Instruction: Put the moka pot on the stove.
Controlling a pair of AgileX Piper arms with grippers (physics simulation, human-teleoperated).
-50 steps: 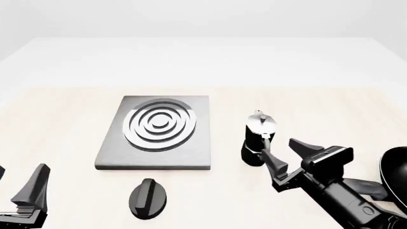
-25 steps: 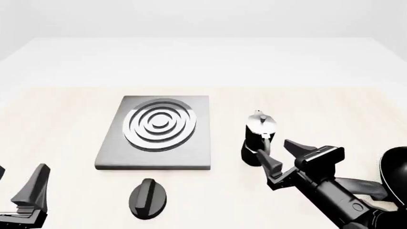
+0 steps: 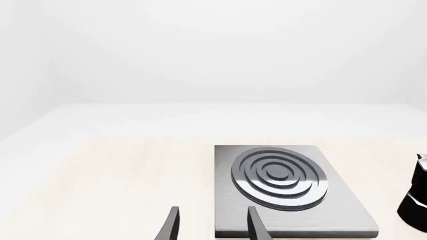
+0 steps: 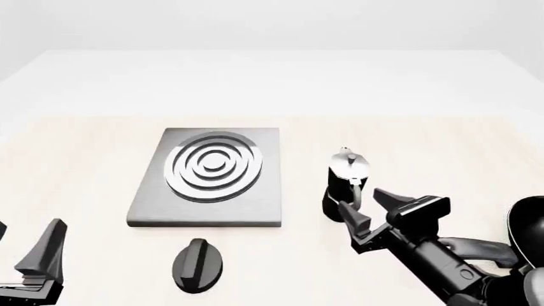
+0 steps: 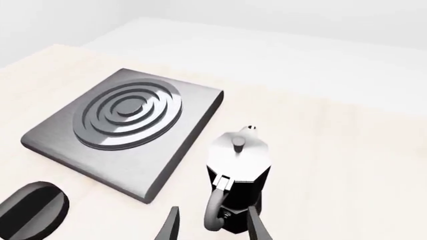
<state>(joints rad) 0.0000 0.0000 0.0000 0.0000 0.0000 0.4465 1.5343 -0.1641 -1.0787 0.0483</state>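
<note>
Approach step, judged: right gripper (image 4: 367, 208) sat with jaws apart just behind moka pot (image 4: 344, 186), handle facing it, nothing gripped yet. Pot stood upright on counter (image 4: 442, 153), directly ahead of right gripper, beside stove (image 4: 207, 177) but apart from it. Stove lay ahead and to left of that gripper, burner bare. Left gripper (image 3: 212, 227) hung parked, fingers apart, holding nothing, stove just ahead of it. Next move probably called for straddling handle or body, closing, lifting, carrying left onto rings. Knob (image 4: 198, 264) and pan (image 4: 527, 229) untouched.
</note>
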